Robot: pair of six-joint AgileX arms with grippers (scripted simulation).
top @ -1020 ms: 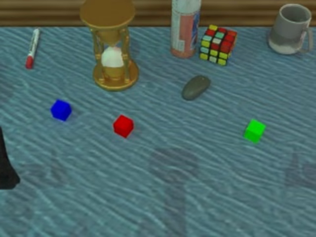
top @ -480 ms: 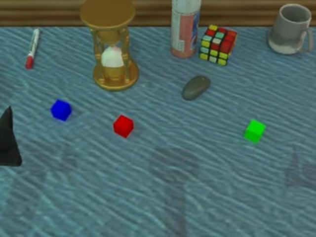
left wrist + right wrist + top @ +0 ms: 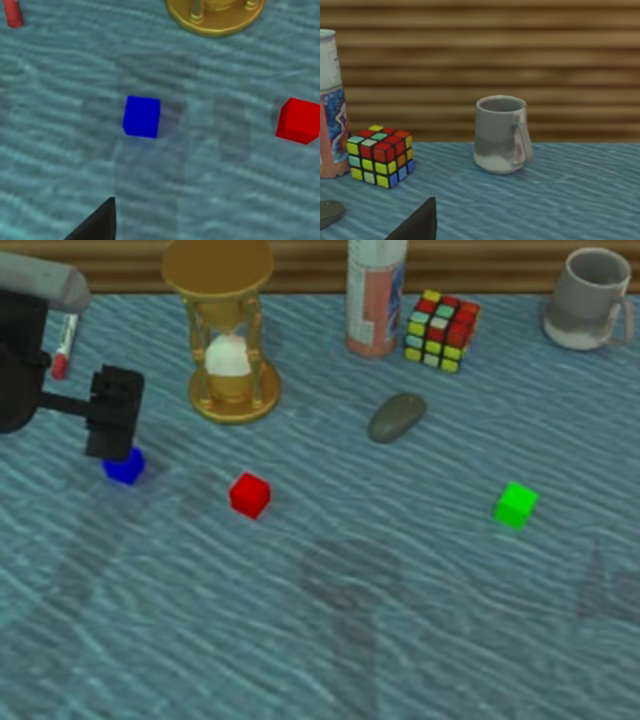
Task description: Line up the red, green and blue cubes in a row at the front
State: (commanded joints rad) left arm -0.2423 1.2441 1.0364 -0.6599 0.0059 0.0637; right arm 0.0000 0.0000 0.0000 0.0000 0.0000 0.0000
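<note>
My left arm reaches in from the table's left edge, and its gripper (image 3: pixel 112 425) hangs directly over the blue cube (image 3: pixel 124 467), covering the cube's rear edge in the top view. One dark fingertip (image 3: pixel 95 225) shows in its wrist view. My right arm is out of the top view.
</note>
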